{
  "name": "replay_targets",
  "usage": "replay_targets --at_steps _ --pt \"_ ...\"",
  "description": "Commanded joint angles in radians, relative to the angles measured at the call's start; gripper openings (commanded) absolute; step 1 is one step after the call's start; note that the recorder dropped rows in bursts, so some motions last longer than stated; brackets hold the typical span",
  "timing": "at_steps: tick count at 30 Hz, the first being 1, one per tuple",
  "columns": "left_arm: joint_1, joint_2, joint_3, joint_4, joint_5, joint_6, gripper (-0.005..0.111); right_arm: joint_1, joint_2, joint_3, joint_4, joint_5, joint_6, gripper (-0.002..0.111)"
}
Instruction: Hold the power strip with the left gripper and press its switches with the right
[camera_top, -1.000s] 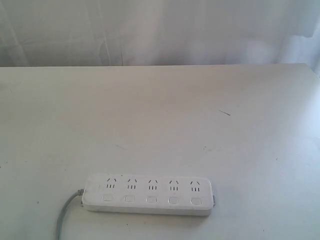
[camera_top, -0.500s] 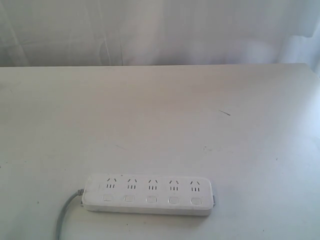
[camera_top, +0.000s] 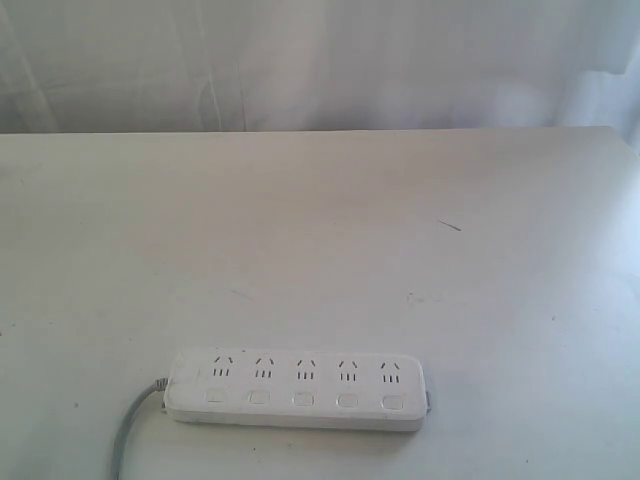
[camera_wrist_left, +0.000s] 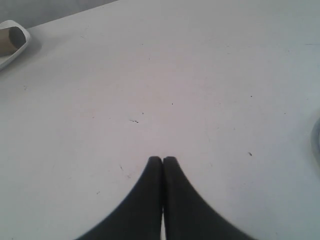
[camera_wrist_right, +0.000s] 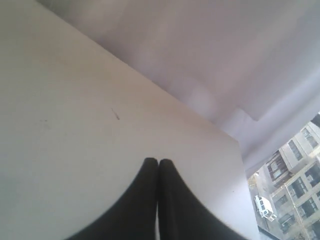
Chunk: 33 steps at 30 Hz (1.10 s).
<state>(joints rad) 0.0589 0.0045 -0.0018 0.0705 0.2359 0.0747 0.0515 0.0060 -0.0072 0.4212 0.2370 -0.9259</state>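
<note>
The white power strip (camera_top: 297, 389) lies flat near the table's front edge in the exterior view, its five sockets above a row of five small white switches (camera_top: 303, 399). Its grey cord (camera_top: 128, 434) curls off the left end. Neither arm shows in the exterior view. In the left wrist view my left gripper (camera_wrist_left: 162, 159) is shut with nothing between its black fingers, over bare table; a grey curve at that view's edge may be the cord (camera_wrist_left: 315, 140). My right gripper (camera_wrist_right: 158, 161) is shut and empty too, above bare table, with the strip out of its view.
The white table (camera_top: 320, 250) runs back to a pale curtain (camera_top: 320, 60). A white object with a brown cardboard roll (camera_wrist_left: 11, 40) sits at the table's edge in the left wrist view. The right wrist view shows the table's far corner (camera_wrist_right: 235, 145) and a window beyond.
</note>
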Motion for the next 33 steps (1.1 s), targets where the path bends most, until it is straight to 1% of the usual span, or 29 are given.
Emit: replay_targets --at_steps 1,2,4,6,7,10,12,15,16,18,33 --pt "0.002 -0.005 0.002 -0.002 0.000 0.005 0.000 -0.003 -0.006 0.007 -0.056 -0.091 0.302 0.000" --pt "0.002 -0.005 0.002 -0.002 0.000 0.005 0.000 -0.003 -0.006 0.007 -0.098 -0.104 0.419 0.000" --pt "0.002 -0.005 0.002 -0.002 0.000 0.005 0.000 -0.003 -0.006 0.007 -0.250 -0.112 0.756 0.000" --pt "0.002 -0.005 0.002 -0.002 0.000 0.005 0.000 -0.003 -0.006 0.007 -0.367 -0.096 1.000 0.000" --pt "0.002 -0.005 0.002 -0.002 0.000 0.005 0.000 -0.003 -0.006 0.007 -0.399 -0.070 1.056 0.000" --pt "0.002 -0.005 0.002 -0.002 0.000 0.005 0.000 -0.003 -0.006 0.007 -0.401 0.042 1.048 0.000" --pt "0.002 -0.005 0.002 -0.002 0.000 0.005 0.000 -0.003 -0.006 0.007 -0.399 0.098 1.004 0.000" --pt "0.002 -0.005 0.002 -0.002 0.000 0.005 0.000 -0.003 -0.006 0.007 -0.392 0.100 0.934 0.000" --pt "0.002 -0.005 0.002 -0.002 0.000 0.005 0.000 -0.003 -0.006 0.007 -0.392 0.100 0.879 0.000" --pt "0.002 -0.005 0.002 -0.002 0.000 0.005 0.000 -0.003 -0.006 0.007 -0.379 0.100 0.849 0.000" --pt "0.002 -0.005 0.002 -0.002 0.000 0.005 0.000 -0.003 -0.006 0.007 -0.370 0.102 0.865 0.000"
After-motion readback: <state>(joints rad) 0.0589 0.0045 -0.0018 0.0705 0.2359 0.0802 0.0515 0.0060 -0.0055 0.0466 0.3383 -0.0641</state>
